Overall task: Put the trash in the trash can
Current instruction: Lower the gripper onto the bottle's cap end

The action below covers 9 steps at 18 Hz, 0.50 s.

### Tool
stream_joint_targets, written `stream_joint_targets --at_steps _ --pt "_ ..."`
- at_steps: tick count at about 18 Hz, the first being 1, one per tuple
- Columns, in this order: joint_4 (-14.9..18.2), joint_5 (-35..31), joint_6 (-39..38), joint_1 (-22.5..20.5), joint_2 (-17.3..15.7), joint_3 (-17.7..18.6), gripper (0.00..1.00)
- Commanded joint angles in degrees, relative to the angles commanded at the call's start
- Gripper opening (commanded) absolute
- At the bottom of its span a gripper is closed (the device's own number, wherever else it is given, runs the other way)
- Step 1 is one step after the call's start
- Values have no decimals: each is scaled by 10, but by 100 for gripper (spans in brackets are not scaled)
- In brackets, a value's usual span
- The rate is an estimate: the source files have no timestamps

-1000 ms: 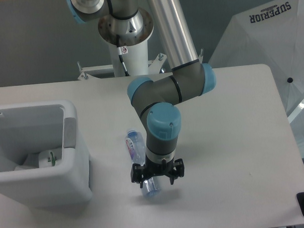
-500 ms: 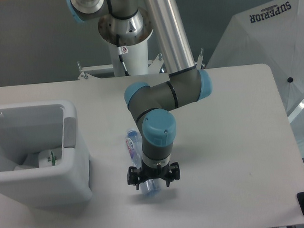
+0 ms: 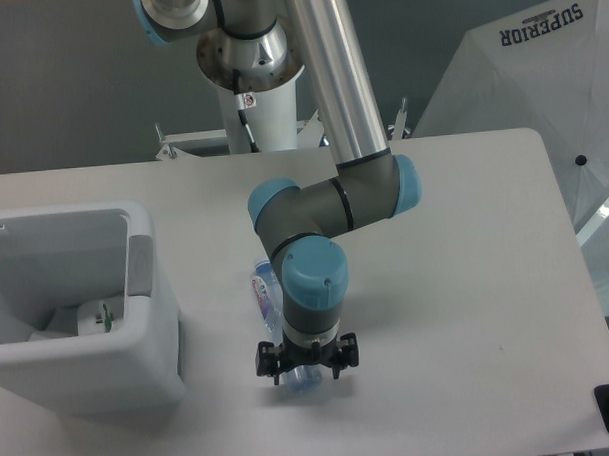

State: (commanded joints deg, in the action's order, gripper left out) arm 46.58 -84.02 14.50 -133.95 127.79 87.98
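Bottle [image 3: 270,296]: slim clear plastic, lying on the table [image 3: 466,262] at lower centre of the frame, partly hidden under the arm.
Gripper [image 3: 305,362]: low over the bottle's near end, fingers either side; whether it grips yet, I cannot tell.
Trash can [image 3: 148,324]: at left, white, a carton [image 3: 93,317] already inside.
Handling: probably light, smooth, rolls easily and squashes; best gripped across the middle.
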Motion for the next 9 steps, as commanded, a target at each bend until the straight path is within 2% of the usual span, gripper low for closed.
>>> stream_joint_targets --at_steps 6,9 --pt "1 -1 -1 0 1 1 99" --pt "2 -2 0 0 0 1 94"
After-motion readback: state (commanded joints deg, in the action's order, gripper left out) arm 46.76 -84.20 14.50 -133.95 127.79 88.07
